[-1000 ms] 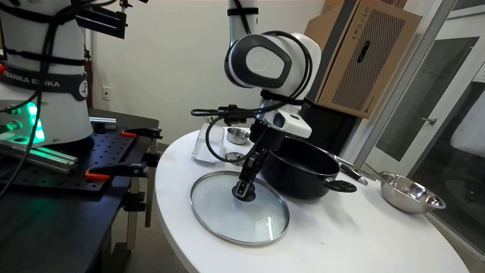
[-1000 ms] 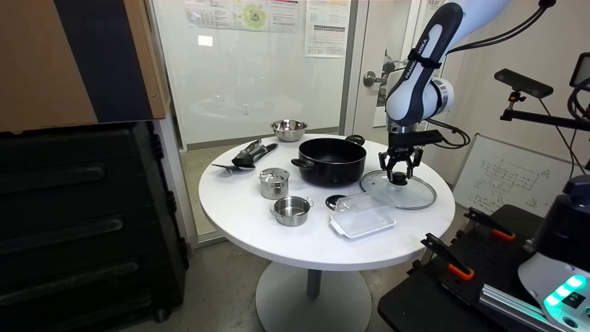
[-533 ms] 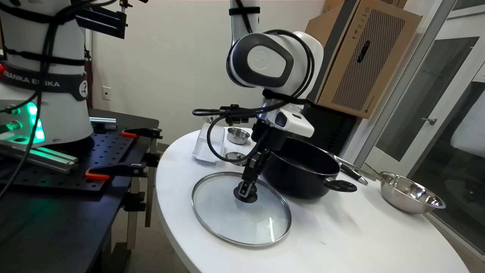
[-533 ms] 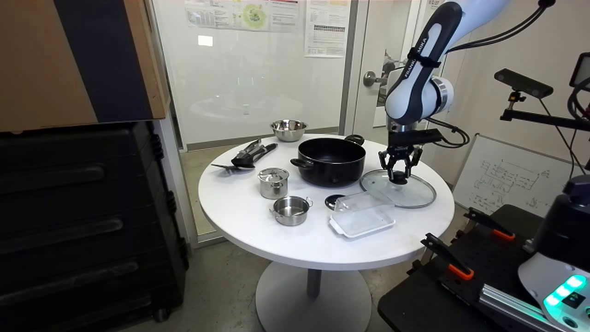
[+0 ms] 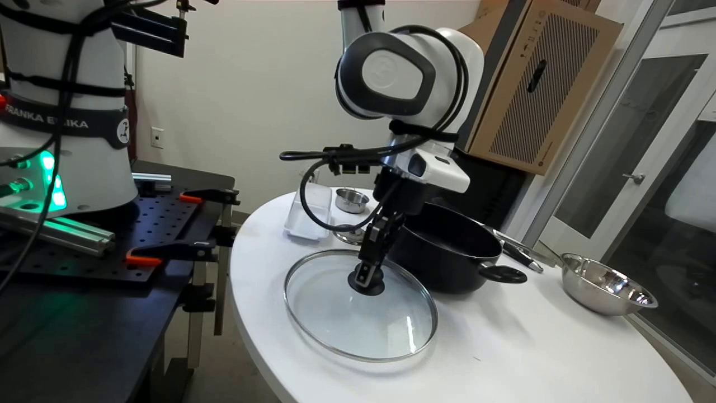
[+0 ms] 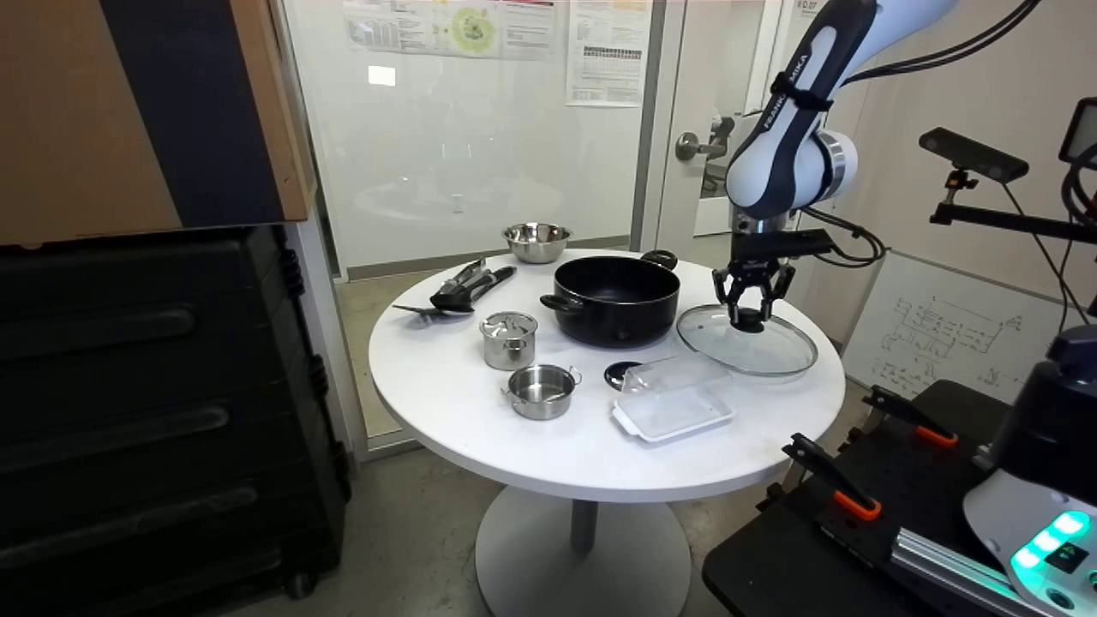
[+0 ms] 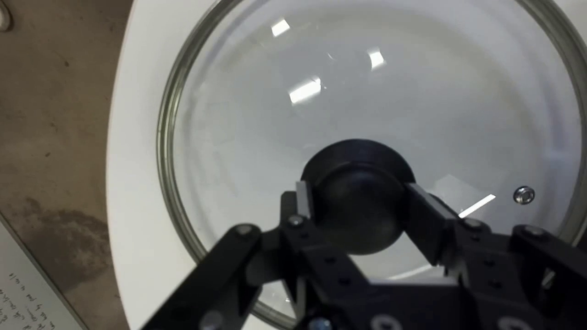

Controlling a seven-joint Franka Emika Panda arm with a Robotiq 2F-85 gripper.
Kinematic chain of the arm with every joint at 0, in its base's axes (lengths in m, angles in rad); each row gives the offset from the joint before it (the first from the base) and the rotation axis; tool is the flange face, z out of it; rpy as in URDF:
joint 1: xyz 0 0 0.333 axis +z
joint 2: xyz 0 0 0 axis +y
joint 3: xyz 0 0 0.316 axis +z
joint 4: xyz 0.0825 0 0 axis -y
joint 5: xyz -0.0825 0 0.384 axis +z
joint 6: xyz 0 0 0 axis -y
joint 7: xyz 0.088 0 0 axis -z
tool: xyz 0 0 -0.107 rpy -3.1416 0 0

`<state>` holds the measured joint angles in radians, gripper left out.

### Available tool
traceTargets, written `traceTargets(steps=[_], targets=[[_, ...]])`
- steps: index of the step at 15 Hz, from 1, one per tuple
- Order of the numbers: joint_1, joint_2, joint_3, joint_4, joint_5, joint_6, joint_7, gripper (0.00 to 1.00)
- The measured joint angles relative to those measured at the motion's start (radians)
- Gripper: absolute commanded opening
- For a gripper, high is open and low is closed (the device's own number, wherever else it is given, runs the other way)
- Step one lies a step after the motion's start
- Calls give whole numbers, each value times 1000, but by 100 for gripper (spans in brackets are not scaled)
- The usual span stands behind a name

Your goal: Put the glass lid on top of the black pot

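Observation:
The glass lid (image 5: pixel 352 324) is a clear disc with a metal rim and a black knob (image 7: pixel 360 206). It also shows in an exterior view (image 6: pixel 776 347), beside the pot. My gripper (image 7: pixel 357 197) is shut on the lid's knob, with one finger on each side; it shows in both exterior views (image 5: pixel 366 274) (image 6: pixel 748 313). The lid hangs slightly above the table, with a faint shadow beneath. The black pot (image 5: pixel 447 254) stands uncovered close to the lid; it also shows in an exterior view (image 6: pixel 617 313). The pot is not visible as a whole in the wrist view.
A clear plastic container (image 6: pixel 677 416), a small steel pot (image 6: pixel 542 398), a lidded steel pot (image 6: pixel 510 347) and black utensils (image 6: pixel 467 287) stand on the white table (image 6: pixel 480 428). A steel bowl (image 5: pixel 604 288) is beyond the pot. The table edge runs close by the lid.
My gripper has shut on the knob and risen a little. The lid has come up with it, slightly off the table. The pot has not moved noticeably.

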<state>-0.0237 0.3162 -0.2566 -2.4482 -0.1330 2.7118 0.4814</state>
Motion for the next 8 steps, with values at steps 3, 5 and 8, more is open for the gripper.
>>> traceTargets(steps=[3, 5, 8], targets=[[-22, -94, -5, -42, 6, -7, -23, 26], [-39, -164, -8, -73, 6, -14, -39, 26], [-66, -267, -7, -113, 5, -32, -56, 26]])
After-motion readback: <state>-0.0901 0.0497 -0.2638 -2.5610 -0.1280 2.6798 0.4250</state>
